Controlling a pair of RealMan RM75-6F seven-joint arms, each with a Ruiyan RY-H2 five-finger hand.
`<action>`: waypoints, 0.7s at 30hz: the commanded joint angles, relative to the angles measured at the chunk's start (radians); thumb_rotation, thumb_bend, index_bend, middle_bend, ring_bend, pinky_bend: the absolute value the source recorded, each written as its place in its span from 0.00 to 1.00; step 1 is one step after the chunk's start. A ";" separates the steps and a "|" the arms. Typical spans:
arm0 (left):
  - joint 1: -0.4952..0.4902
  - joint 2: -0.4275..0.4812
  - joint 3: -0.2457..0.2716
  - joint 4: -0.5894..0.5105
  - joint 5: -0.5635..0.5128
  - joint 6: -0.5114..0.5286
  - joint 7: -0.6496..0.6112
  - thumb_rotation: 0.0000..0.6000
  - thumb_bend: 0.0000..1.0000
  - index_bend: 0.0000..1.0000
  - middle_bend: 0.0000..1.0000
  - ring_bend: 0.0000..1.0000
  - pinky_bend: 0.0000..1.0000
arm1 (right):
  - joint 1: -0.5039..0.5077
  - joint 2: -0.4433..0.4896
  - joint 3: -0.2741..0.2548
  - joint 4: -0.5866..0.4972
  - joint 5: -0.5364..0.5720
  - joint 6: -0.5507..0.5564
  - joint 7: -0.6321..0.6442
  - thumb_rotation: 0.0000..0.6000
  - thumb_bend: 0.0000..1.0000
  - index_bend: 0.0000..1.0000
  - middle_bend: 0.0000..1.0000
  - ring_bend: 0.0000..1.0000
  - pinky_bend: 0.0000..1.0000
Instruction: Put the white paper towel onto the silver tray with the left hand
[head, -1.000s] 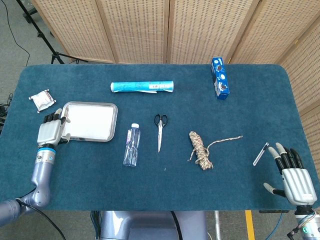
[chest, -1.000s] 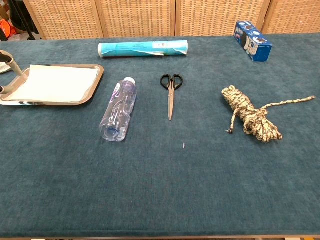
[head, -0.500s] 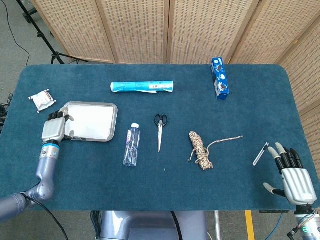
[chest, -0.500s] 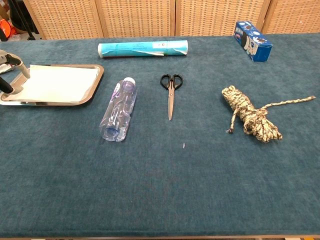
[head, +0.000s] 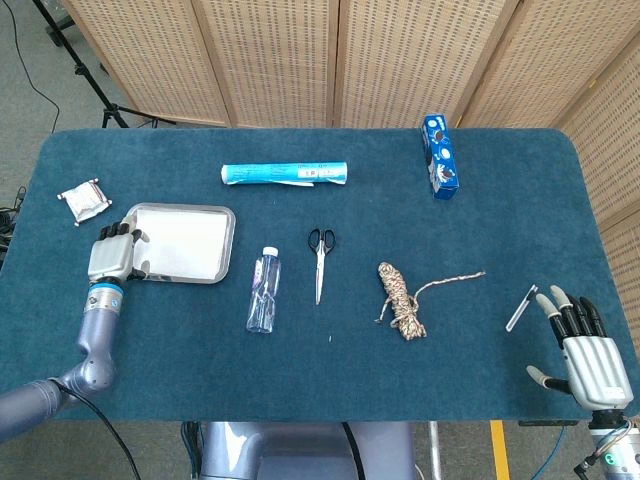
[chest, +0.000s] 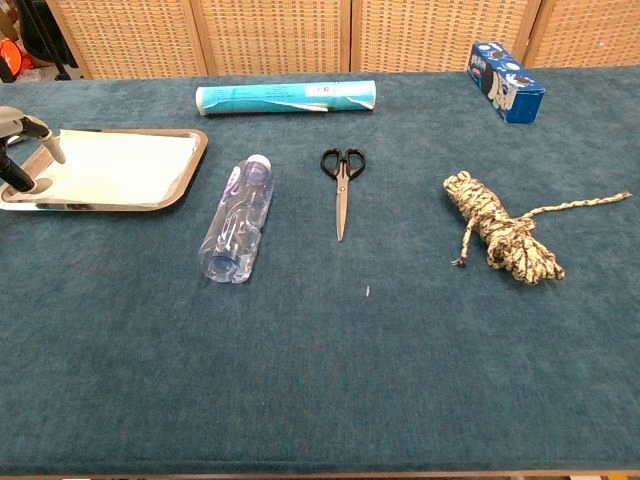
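Note:
The white paper towel (head: 180, 243) (chest: 115, 165) lies flat inside the silver tray (head: 231, 240) (chest: 100, 203) at the table's left. My left hand (head: 110, 258) (chest: 22, 150) hovers at the tray's left rim. Its fingers are apart, one light fingertip over the towel's left edge and the dark thumb below it; it holds nothing that I can see. My right hand (head: 585, 350) hovers near the front right corner, fingers spread and empty. Only the head view shows it.
Right of the tray lie a clear bottle (head: 264, 290) (chest: 237, 218), black scissors (head: 320, 260) (chest: 341, 185) and a rope bundle (head: 402, 298) (chest: 500, 238). A teal roll (head: 285, 173) and a blue box (head: 440, 155) sit at the back. A crumpled packet (head: 84, 200) lies left of the tray.
My left hand has shifted slightly forward and right, further over the tray's left rim. The towel stays flat on the tray. The right hand has not moved.

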 joint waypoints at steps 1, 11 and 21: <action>-0.002 -0.002 0.000 0.005 -0.003 -0.002 0.001 1.00 0.41 0.33 0.00 0.00 0.00 | 0.000 0.000 0.000 0.000 0.001 -0.001 0.000 1.00 0.00 0.09 0.00 0.00 0.00; -0.009 0.001 -0.004 0.010 -0.016 -0.001 0.006 1.00 0.41 0.33 0.00 0.00 0.00 | 0.001 0.000 0.000 -0.001 0.001 -0.002 0.000 1.00 0.00 0.09 0.00 0.00 0.00; -0.016 -0.014 0.001 0.054 -0.022 -0.023 0.005 1.00 0.41 0.33 0.00 0.00 0.00 | 0.001 0.000 0.000 0.000 0.003 -0.002 0.000 1.00 0.00 0.09 0.00 0.00 0.00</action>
